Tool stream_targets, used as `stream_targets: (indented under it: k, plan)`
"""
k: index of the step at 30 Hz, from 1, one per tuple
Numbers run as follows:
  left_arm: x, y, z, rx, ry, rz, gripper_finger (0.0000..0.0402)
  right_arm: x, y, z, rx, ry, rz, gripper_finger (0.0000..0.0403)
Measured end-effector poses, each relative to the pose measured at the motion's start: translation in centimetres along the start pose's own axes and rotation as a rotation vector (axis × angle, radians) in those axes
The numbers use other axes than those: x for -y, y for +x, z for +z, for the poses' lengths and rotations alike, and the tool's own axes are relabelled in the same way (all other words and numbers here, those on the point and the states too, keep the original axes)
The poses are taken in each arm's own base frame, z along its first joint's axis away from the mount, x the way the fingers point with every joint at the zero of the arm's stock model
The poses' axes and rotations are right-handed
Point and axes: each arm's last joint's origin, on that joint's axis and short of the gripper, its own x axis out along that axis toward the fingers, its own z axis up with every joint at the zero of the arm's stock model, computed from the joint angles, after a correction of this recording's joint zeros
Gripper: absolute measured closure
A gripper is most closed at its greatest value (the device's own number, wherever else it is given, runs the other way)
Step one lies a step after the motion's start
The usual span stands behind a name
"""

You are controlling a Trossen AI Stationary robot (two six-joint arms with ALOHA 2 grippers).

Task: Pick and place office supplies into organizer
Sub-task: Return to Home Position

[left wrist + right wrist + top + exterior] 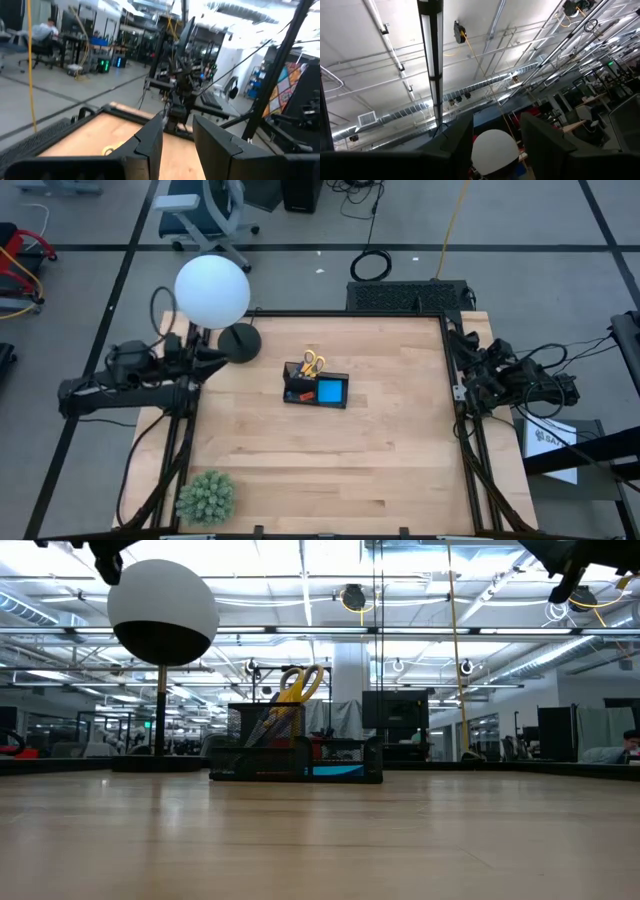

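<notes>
The black organizer (300,393) stands on its base at the table's middle. Yellow-handled scissors (312,363) stick up out of its taller section, and the blue note pad (331,391) lies in its lower tray. The low view shows the organizer (296,758) with the scissors (297,683) and pens leaning inside the mesh. My left gripper (178,124) is open at the table's left edge, beside the lamp base and raised above the table. My right gripper (496,124) is open at the right edge and tilted up at the ceiling. Neither gripper is near the organizer.
A lamp with a white globe (212,290) and a round black base (240,342) stands at the far left. A green spiky plant (206,496) sits at the near left corner. Bare wood (330,470) lies around the organizer. A black frame rims the table.
</notes>
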Motion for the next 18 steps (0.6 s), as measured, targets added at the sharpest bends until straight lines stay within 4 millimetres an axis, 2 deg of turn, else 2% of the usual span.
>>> stream_targets:
  k: [10, 18]
  plan:
    - [0.0, -5.2, 0.5, 0.156, 0.068, 0.024, 0.0286, -0.1, 0.0, 0.7, 0.061, -0.037, 0.007, 0.0248]
    - [0.0, -5.4, 0.2, 0.100, 0.074, 0.016, 0.0286, 0.2, -0.6, 0.9, 0.125, -0.030, 0.014, 0.0248]
